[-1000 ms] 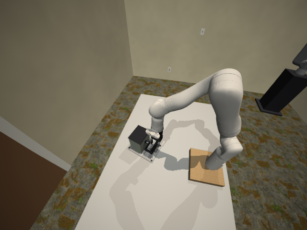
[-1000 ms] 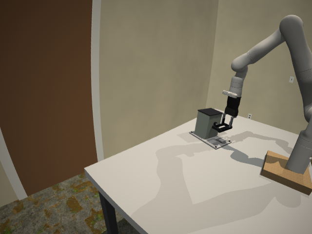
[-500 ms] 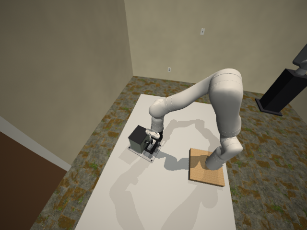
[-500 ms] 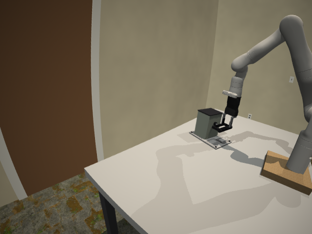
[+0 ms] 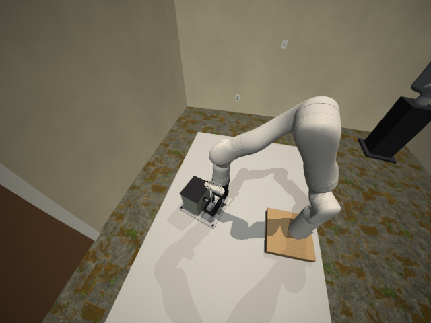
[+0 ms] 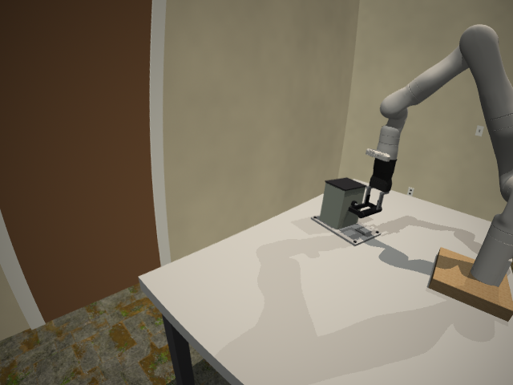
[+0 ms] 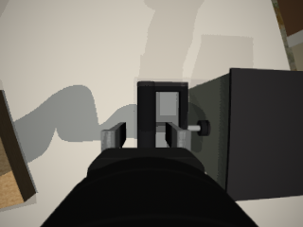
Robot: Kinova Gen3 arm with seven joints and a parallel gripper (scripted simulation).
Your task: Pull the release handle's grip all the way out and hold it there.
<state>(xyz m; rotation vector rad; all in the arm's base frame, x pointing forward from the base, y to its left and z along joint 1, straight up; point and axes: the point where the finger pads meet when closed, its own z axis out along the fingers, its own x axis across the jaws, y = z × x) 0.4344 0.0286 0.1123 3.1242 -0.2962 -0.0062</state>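
Note:
The release handle's housing (image 5: 192, 196) is a grey box with a black top on a small base plate (image 6: 348, 232); it also shows in the wrist view (image 7: 256, 132). The black grip (image 6: 365, 210) is a rectangular loop in front of the housing (image 6: 341, 203), with its bar at the outer end (image 7: 145, 113). My gripper (image 7: 146, 130) points down from above and is open. One finger stands on each side of the bar, with a gap to the bar on both sides. The gripper also shows in the top view (image 5: 213, 201) and the exterior view (image 6: 373, 203), right by the grip (image 5: 214, 207).
The arm stands on a wooden mounting board (image 5: 290, 234) (image 6: 472, 283) at the table's right side. A short rod with a black knob (image 7: 198, 128) sticks out of the housing face. A black stand (image 5: 396, 128) is on the floor beyond the table.

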